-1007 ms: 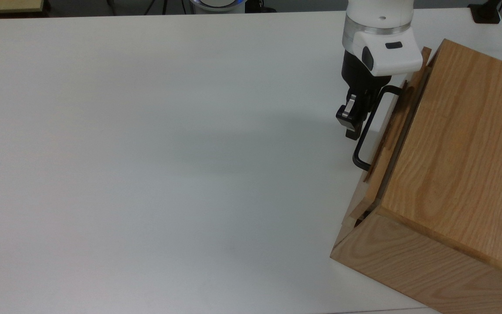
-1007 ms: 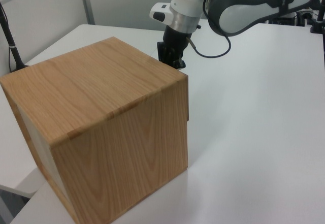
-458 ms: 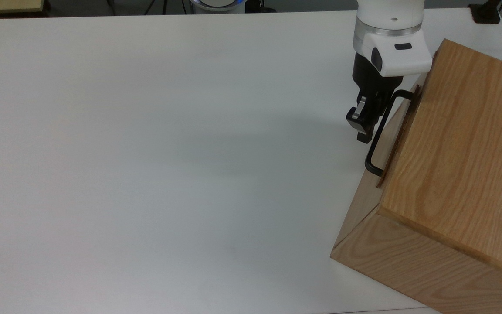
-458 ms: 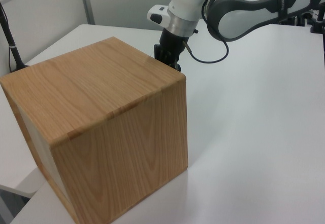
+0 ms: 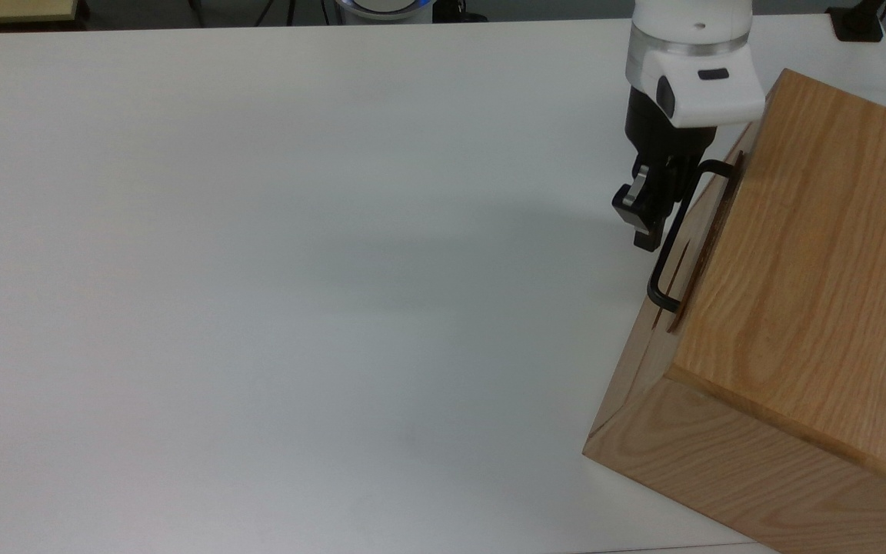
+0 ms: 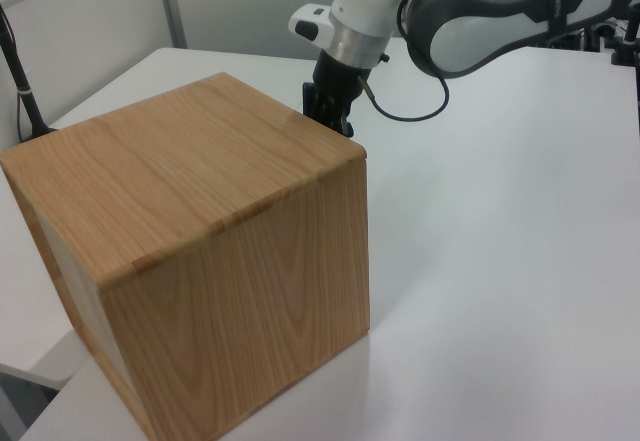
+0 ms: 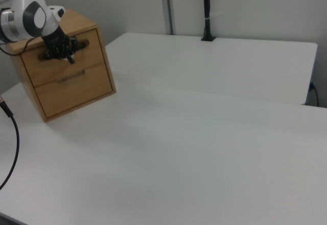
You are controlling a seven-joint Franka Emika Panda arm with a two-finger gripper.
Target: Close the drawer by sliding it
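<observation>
Top view — we see the gripper (image 5: 654,209) against the black handle (image 5: 674,238) of the drawer (image 5: 695,231), which sits flush in the cabinet (image 5: 797,308) on the white table (image 5: 297,269). Jaws: open or shut, we cannot tell.

Left view — gripper (image 6: 327,116) behind the cabinet's top edge.

Right view — gripper (image 7: 61,50) on the upper drawer (image 7: 61,56).

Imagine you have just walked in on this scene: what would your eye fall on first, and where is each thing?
First comes the big oak-grained cabinet, at the top view's right edge of the bare white table. Next, the white robot arm reaching down to the cabinet's front, its black gripper at the black bar handle of the upper drawer. In the right view that drawer sits pushed in, about level with the one below it.
</observation>
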